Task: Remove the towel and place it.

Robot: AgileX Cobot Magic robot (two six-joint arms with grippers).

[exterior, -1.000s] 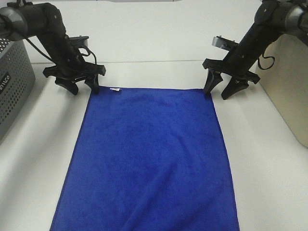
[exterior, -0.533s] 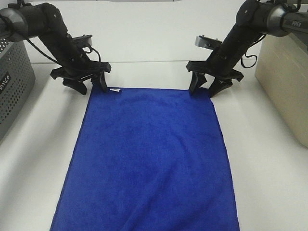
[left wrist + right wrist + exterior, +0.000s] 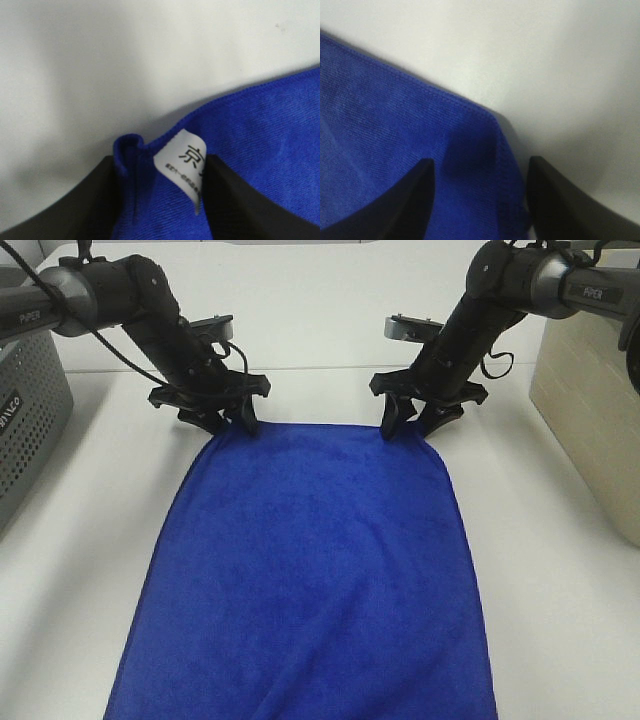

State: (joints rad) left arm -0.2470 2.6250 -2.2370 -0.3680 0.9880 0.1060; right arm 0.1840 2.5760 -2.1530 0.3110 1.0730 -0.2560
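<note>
the white table (image 3: 560, 570) bears the blue towel (image 3: 310, 570), a grey basket (image 3: 25, 410), a beige bin (image 3: 590, 410).

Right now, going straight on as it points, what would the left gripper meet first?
The left gripper would likely meet the towel, its tagged corner bunched between the fingers, then the table.

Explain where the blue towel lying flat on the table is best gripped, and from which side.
Grip the towel at its two far corners, coming down from above, one gripper per corner. It lies flat, so only its edge offers anything to pinch; the left gripper straddles the corner with the white tag, where the cloth bunches up, and the right gripper straddles the other.
</note>
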